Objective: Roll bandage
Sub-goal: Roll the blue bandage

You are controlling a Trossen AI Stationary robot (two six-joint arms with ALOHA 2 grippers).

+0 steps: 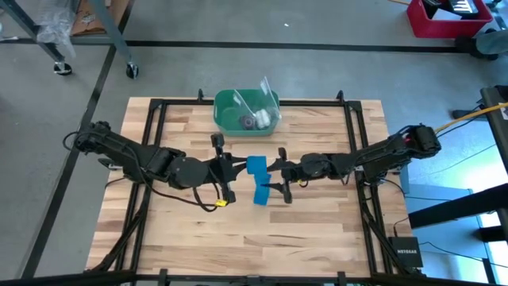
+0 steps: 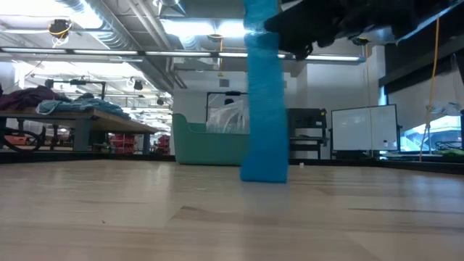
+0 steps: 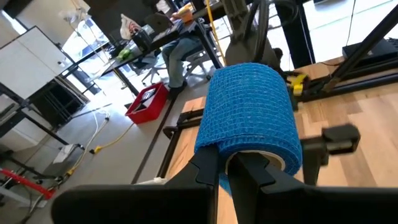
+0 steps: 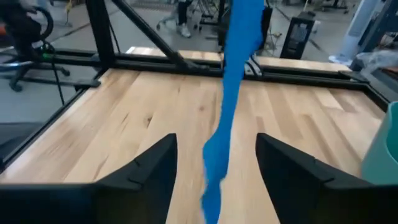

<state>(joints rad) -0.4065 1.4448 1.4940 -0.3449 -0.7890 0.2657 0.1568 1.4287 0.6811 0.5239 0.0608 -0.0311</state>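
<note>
At mid-table, the bandage hangs between two arms: the left end effector on its left, the right end effector on its right, its tail touching the table. A bin sits behind, at the far edge.

This is a robotics lab or workshop in a large industrial hall. The wooden table stands on a grey concrete floor marked with dark tape lines. Exposed ducts and strip lights run along the ceiling. Workbenches piled with cloth, a whiteboard, a red crate and wheeled carts stand around.
</note>
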